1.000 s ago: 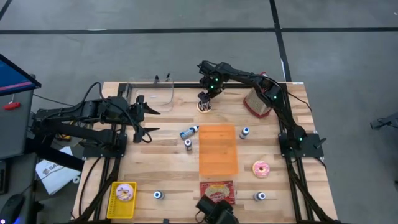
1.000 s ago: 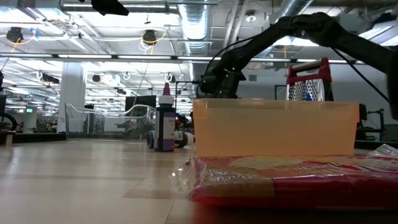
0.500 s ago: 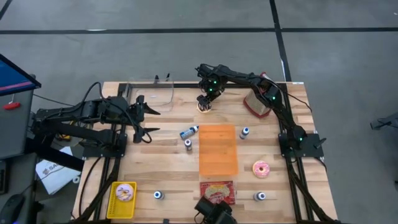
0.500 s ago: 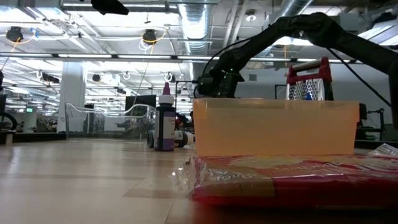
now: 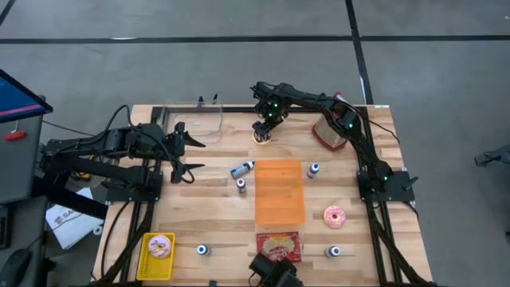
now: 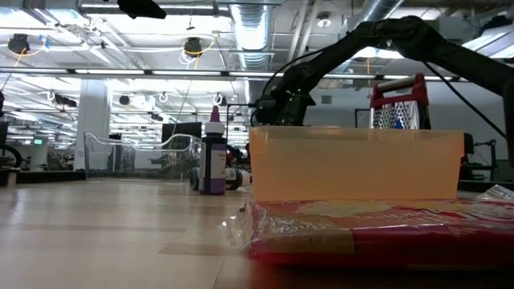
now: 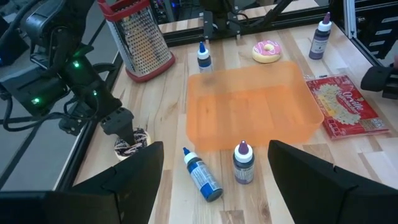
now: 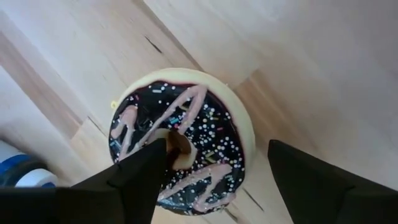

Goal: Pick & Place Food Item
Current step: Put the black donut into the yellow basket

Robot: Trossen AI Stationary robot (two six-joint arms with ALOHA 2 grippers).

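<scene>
A chocolate-glazed donut (image 8: 183, 140) with pink stripes and sprinkles lies flat on the wooden table at its far middle (image 5: 262, 138). My right gripper (image 8: 217, 149) hangs over it, pointing steeply down and open. One finger (image 8: 146, 168) is over the donut's hole and the other (image 8: 311, 180) is beyond its rim. The left wrist view shows the same donut (image 7: 132, 142) under that gripper (image 7: 121, 124). My left gripper (image 5: 195, 155) waits open above the table's left side, with nothing between its fingers. My right gripper comes at the donut from above, with one finger at the hole (image 8: 174, 142) and the other outside the rim (image 8: 249, 134). I cannot tell whether either finger touches the donut. The donut lies flat on the table.
An orange tray (image 5: 280, 192) sits mid-table, and a metal grater (image 5: 329, 131) stands at the far right. A pink donut (image 5: 335, 215), several small bottles (image 5: 242, 169), a snack packet (image 5: 278, 245), a yellow tray (image 5: 158, 253) and a clear container (image 5: 195, 115) are spread around.
</scene>
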